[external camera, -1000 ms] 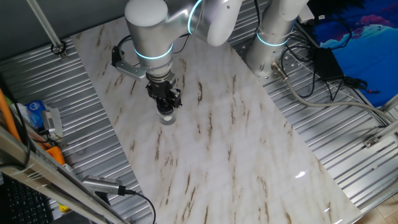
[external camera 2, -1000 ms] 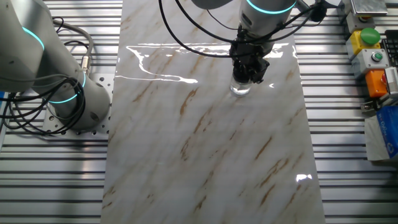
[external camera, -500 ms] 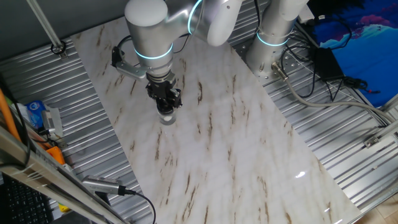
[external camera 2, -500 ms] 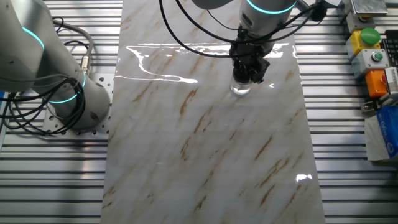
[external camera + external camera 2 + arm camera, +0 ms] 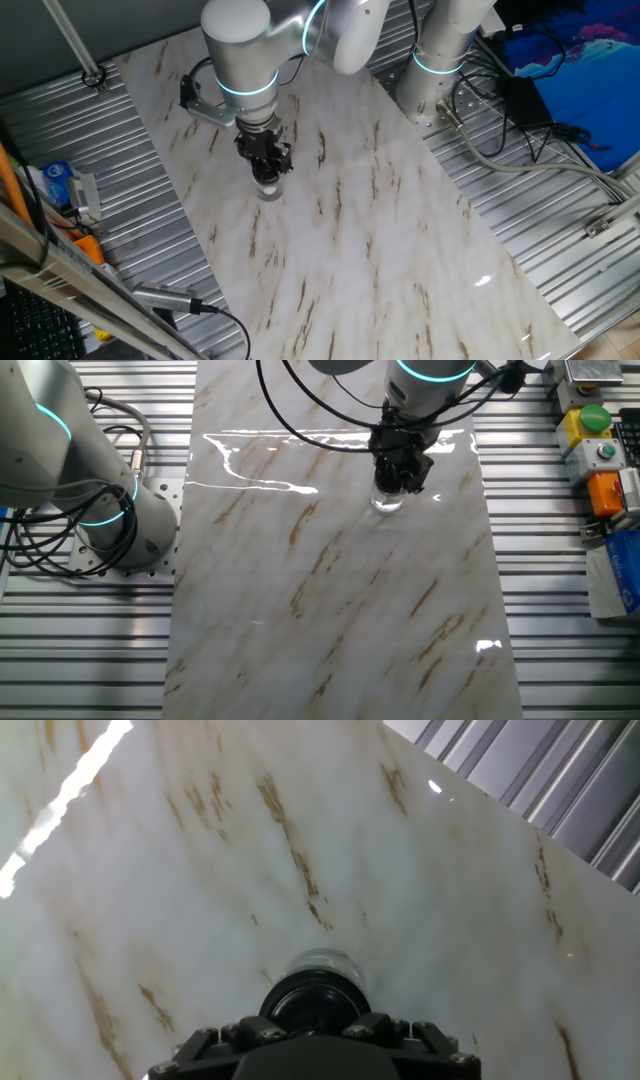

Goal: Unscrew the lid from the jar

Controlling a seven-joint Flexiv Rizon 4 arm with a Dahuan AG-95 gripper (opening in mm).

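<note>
The small clear jar stands upright on the marble tabletop, directly under the hand. It also shows in the other fixed view and in the hand view. Its glossy black lid sits on top of the jar, between the two black fingers. My gripper points straight down and is closed around the lid. In the other fixed view the gripper hides the lid. In the hand view the gripper fills the bottom edge.
My own arm's base with cables stands at the back right. The same base is at the left of the other fixed view. A button box sits off the table's right side. Ribbed metal surrounds the marble.
</note>
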